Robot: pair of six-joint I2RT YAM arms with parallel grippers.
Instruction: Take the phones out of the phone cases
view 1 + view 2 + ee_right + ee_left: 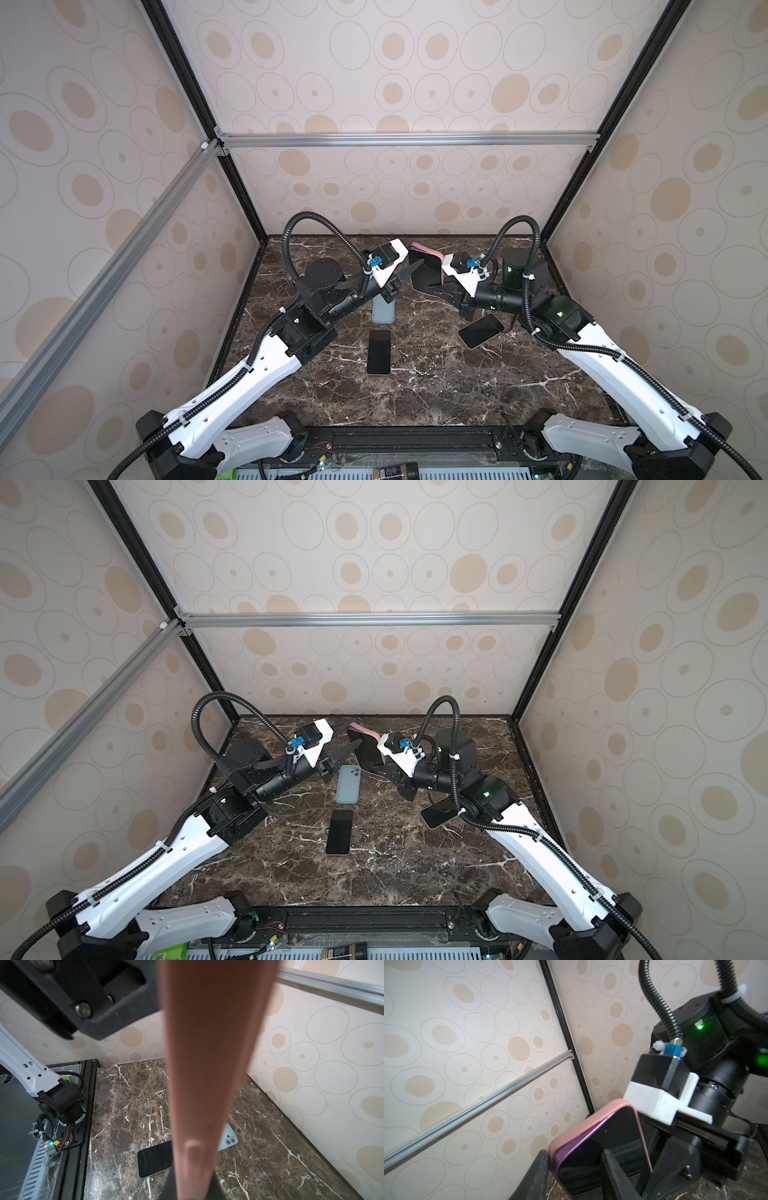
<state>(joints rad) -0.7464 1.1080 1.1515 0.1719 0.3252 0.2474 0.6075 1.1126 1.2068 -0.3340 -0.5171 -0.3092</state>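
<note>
The label on a dark box (395,471) by the desk's (415,395) front is too small to read. The right hand (434,286) clamps the pink case (593,1112), phone (583,1165) inside, raised over the desk's back; the left hand (574,1150), part open, straddles its corner, one finger (540,1169) on the rim.

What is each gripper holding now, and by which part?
Right gripper: the pink phone case, phone inside, clamped at one long side. Left gripper: jaws straddle its corner; a hold cannot be told.
</note>
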